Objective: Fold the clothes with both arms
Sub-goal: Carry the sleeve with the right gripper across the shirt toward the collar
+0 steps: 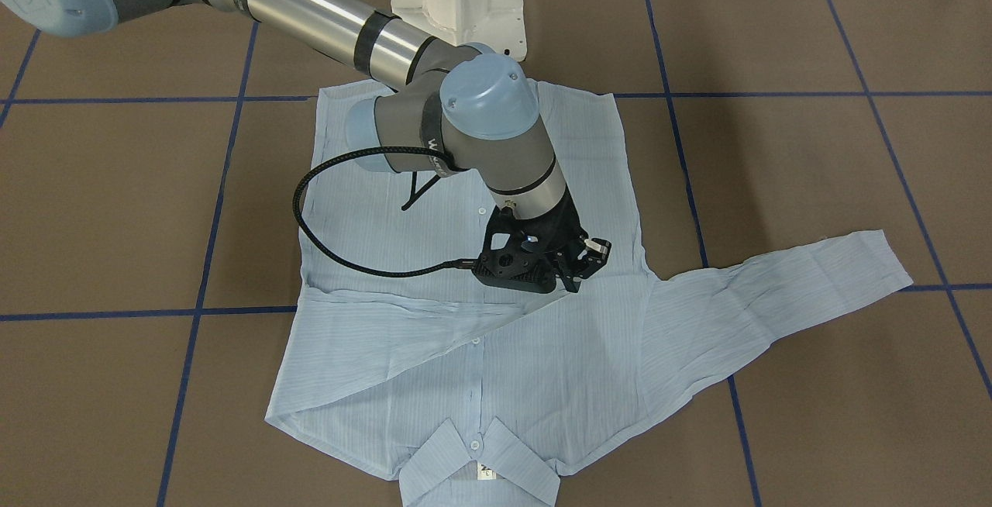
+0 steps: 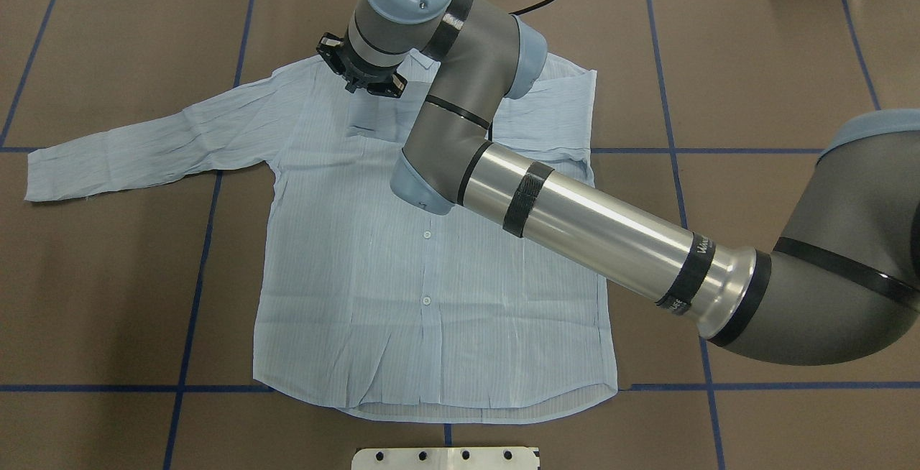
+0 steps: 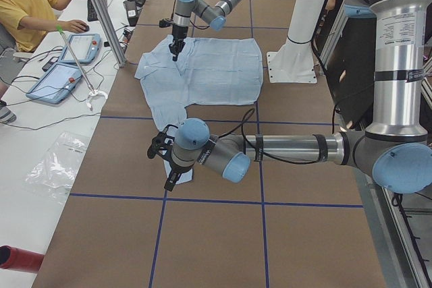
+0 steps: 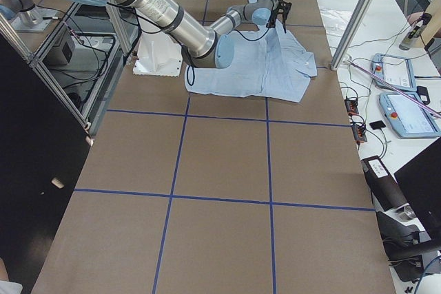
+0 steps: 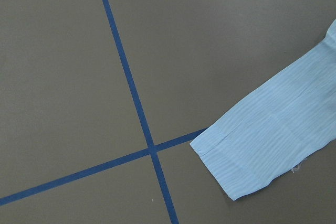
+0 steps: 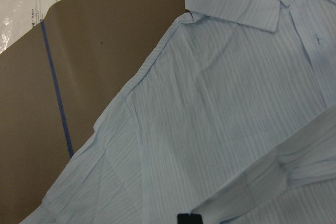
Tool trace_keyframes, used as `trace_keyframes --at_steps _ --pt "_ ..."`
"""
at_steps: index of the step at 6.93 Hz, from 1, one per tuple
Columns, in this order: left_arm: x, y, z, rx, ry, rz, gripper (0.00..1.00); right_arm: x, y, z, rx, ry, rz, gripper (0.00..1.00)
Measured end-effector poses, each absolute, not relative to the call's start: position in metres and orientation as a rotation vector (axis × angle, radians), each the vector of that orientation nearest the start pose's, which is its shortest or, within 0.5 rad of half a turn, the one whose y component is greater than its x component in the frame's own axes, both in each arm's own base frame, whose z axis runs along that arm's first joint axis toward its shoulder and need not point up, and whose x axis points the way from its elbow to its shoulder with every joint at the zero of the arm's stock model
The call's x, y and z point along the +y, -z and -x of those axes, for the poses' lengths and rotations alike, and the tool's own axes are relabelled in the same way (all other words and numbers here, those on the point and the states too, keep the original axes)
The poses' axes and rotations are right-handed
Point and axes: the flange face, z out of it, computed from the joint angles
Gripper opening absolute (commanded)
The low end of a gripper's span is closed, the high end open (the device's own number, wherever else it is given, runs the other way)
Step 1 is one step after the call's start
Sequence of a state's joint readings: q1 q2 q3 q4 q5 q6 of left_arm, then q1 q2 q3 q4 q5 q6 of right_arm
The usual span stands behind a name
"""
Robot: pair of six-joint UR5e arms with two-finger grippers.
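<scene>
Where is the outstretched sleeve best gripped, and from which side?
Probably at the cuff, pinched from above across its open end. The sleeve lies flat and straight out from the shirt, so the cuff is its free end, and the left gripper hangs nearest it.

Robotics lab — teach pendants (image 4: 397,74); gridded table (image 4: 220,163)

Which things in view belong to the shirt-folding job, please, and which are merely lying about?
Job in hand: light blue finely striped button-up shirt; silver-grey tubular right arm; silver-grey tubular left arm.
Lying about: two blue-framed control tablets; clear plastic bag.
</scene>
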State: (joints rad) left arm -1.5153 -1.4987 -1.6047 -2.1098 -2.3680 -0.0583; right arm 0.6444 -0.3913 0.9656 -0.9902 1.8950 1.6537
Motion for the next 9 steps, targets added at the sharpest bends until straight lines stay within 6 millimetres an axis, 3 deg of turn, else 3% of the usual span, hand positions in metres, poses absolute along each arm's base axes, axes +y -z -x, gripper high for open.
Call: trace_keyframes --at_steps 1,2,3,6,7,8,9 --pt "-0.485 -0.614 0.035 0.805 -0.200 -0.435 1.00 -0.588 -0.061 0.623 -1.184 -0.454 -0.043 0.78" --pt "-0.485 -0.612 0.034 0.806 -0.206 -0.451 1.00 -0.584 -0.061 0.629 -1.181 -0.455 -0.050 0.92" --pt "-0.487 -0.607 0.034 0.807 -0.215 -0.478 1.00 -0.581 -0.058 0.633 -1.188 -0.457 -0.066 0.98" --pt "-0.528 -0.609 0.022 0.859 -0.064 -0.431 1.00 -0.570 -0.047 0.643 -1.209 -0.467 -0.117 0.98" --pt "-0.543 -0.605 -0.013 0.882 -0.086 -0.408 1.00 -0.566 -0.058 0.638 -1.214 -0.471 -0.121 0.98" --pt "-0.555 -0.603 -0.053 0.902 -0.126 -0.384 1.00 -0.556 -0.085 0.620 -1.226 -0.474 -0.123 0.99" --pt "-0.565 -0.609 -0.080 0.913 -0.126 -0.343 1.00 -0.545 -0.112 0.595 -1.237 -0.475 -0.124 0.99"
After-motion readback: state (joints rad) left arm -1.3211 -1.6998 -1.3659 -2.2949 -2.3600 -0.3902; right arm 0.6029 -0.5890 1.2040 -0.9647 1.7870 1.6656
